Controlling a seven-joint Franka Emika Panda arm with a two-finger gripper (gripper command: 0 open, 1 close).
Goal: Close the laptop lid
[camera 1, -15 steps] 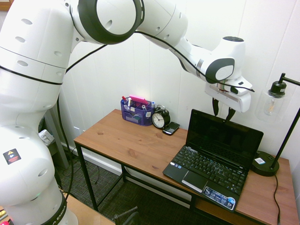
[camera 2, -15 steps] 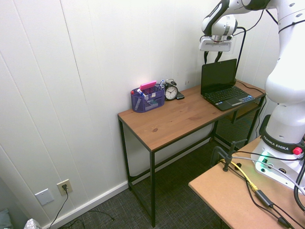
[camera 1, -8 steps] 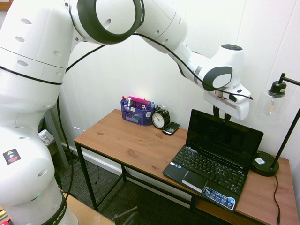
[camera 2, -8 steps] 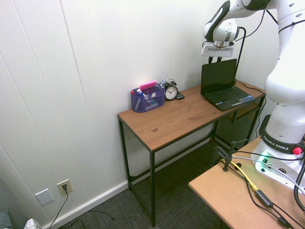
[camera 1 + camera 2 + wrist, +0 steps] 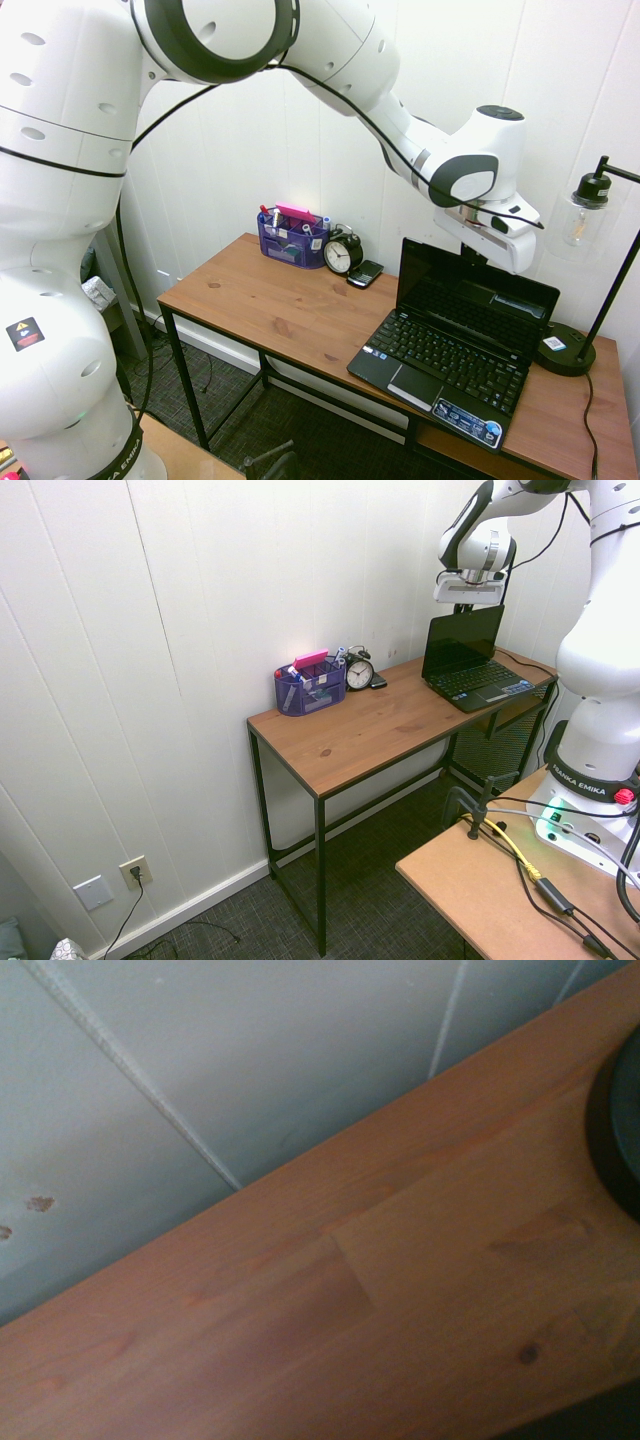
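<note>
Fingers shut, sitting behind the lid's top edge; lid not yet down.

My gripper has its fingers closed on nothing, tucked just behind the top edge of the lid. I can't tell whether they touch it. In front of and below them the lid stands raised, leaning slightly forward over the keyboard. The lamp stands off to the side. I judge nearly all the closing remains.

White panelled wall behind a wooden desk on a black metal frame. Dark carpet underfoot. Black lamp with clear glass bulb at the desk's end. Outlet low on the wall, cord plugged in.
</note>
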